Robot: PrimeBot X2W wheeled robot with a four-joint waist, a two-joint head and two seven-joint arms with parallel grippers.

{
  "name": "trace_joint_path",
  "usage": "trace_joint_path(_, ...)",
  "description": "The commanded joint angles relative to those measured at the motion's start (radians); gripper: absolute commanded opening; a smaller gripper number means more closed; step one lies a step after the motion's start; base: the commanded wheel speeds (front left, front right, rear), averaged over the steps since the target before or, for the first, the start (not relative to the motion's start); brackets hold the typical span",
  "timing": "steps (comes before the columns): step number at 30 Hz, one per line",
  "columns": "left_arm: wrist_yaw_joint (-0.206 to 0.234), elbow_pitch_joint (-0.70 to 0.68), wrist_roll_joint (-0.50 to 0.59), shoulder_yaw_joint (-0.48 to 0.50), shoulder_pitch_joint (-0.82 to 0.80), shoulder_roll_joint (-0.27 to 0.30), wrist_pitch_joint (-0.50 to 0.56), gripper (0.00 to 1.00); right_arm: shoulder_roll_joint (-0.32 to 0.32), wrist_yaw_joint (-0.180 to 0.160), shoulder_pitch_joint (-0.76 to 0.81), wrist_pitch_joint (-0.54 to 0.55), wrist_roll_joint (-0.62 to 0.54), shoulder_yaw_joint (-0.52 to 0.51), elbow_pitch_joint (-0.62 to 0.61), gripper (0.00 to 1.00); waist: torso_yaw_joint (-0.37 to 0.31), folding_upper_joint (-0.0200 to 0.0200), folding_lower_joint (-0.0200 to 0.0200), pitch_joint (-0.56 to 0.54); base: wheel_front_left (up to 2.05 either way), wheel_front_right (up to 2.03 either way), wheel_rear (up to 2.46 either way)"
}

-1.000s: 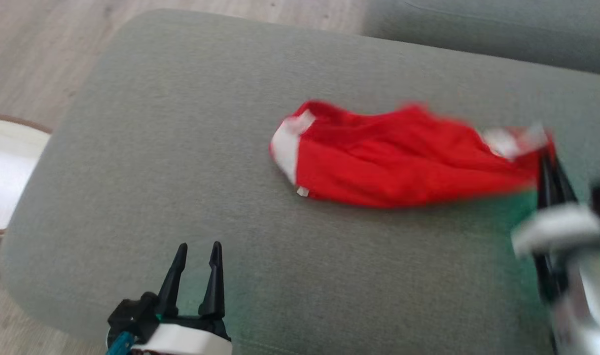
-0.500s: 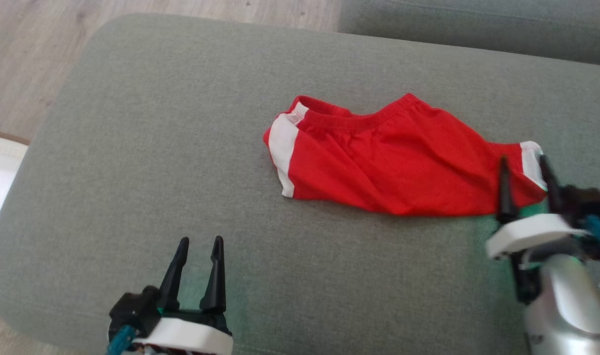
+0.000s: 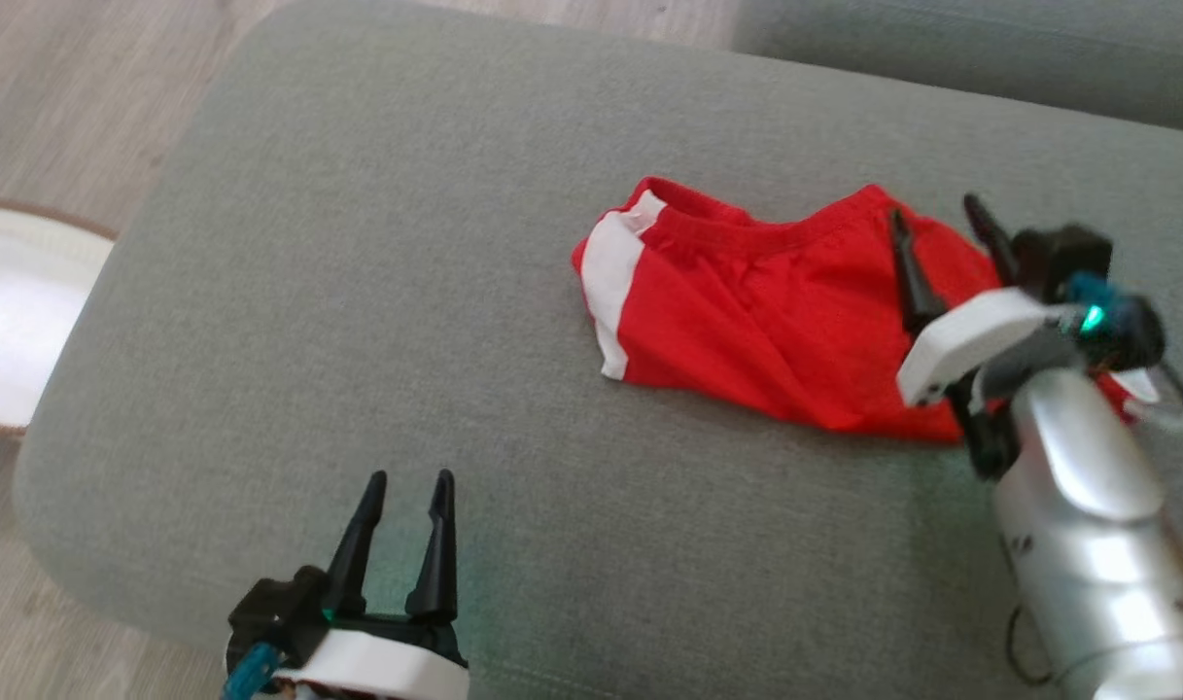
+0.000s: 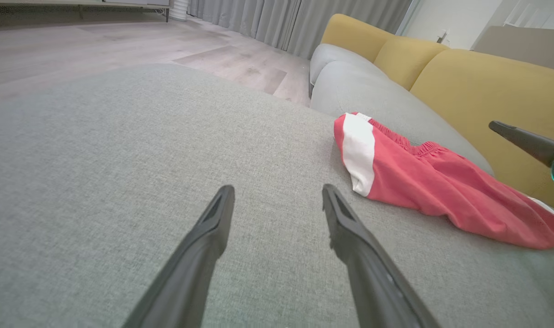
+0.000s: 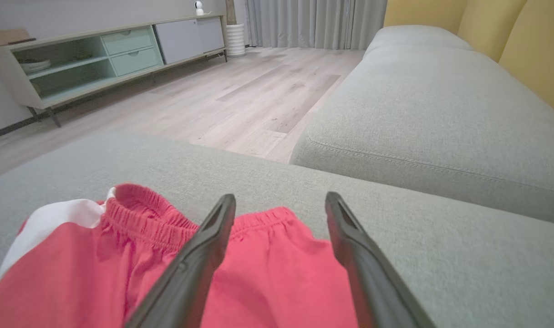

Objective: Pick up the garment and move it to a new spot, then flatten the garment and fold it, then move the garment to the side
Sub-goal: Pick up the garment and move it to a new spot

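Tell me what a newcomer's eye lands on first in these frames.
The red shorts with a white side stripe stand out, lying crumpled right of centre on the grey cushion. The right gripper hovers open over their right end, holding nothing, while the left gripper waits open near the cushion's front edge. In the left wrist view, the yellow sofa back behind the shorts also catches the eye.

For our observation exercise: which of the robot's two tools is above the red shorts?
The right tool, open over the red shorts by the waistband; the left tool hovers over bare grey cushion, apart from them.
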Motion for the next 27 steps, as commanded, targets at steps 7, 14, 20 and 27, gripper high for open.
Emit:
trace_joint_path(7,-0.002,-0.036,-0.027,-0.007,-0.049,0.0,-0.01,1.0,0.004,0.003,-0.156,0.03,0.057,0.155,0.037,1.0,0.057,0.0,0.0,0.054,0.0,0.0,0.0)
trace_joint_path(14,0.008,-0.043,-0.054,-0.046,-0.07,0.0,-0.01,1.0,-0.002,0.003,-0.221,0.075,0.264,0.403,0.056,1.0,0.122,0.0,0.0,0.085,0.0,0.0,0.0)
trace_joint_path(20,0.016,-0.045,-0.074,-0.06,-0.077,0.0,-0.01,1.0,-0.053,0.003,-0.272,0.115,0.373,0.519,0.092,1.0,0.172,0.0,0.0,0.105,0.0,0.0,0.0)
trace_joint_path(27,0.021,-0.046,-0.092,-0.074,-0.069,0.0,-0.01,1.0,-0.075,0.003,-0.312,0.147,0.449,0.569,0.157,1.0,0.201,0.0,0.0,0.118,0.0,0.0,0.0)
